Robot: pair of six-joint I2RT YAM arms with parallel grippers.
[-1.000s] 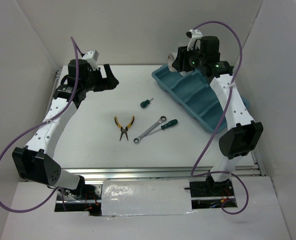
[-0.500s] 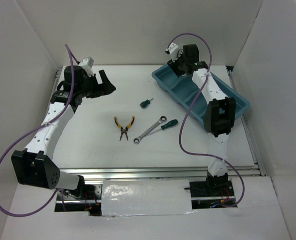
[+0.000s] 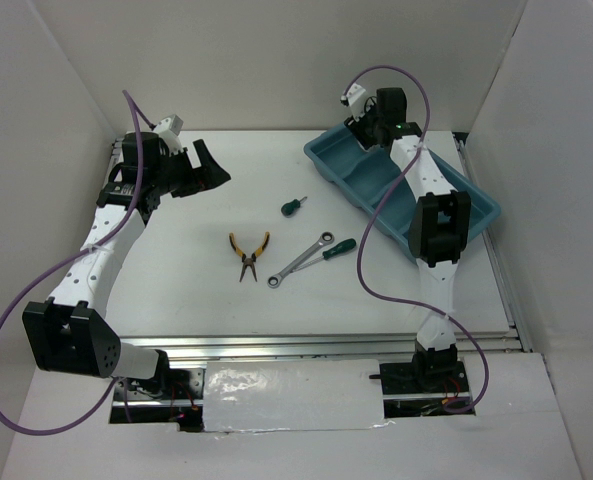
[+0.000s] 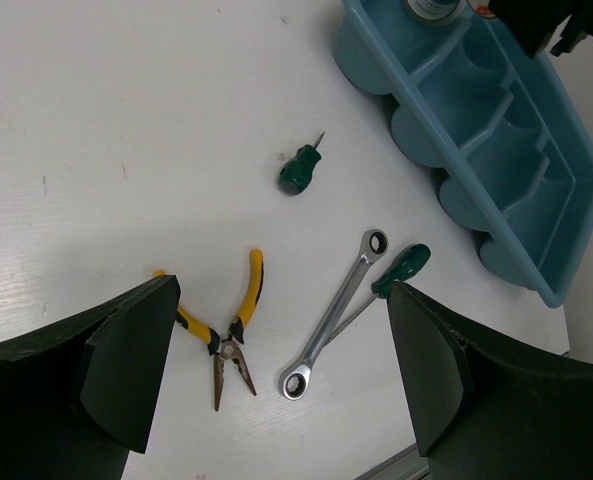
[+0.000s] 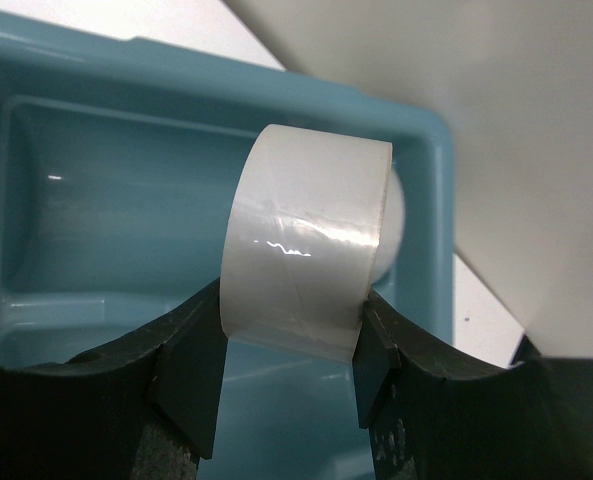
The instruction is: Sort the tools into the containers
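Right pincer (image 5: 288, 335), white tape roll (image 5: 306, 230) clamped within

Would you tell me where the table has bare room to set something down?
Bare table lies far-centre between the left hand and the tray, left of the pliers, and along the near edge. Crowded: the middle, where wrench, longer screwdriver and stubby screwdriver cluster.

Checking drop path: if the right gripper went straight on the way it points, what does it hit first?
The right gripper, shut on the tape roll, points into the end compartment of the tray. The roll would likely meet that compartment's floor or end wall first; depth is unclear.
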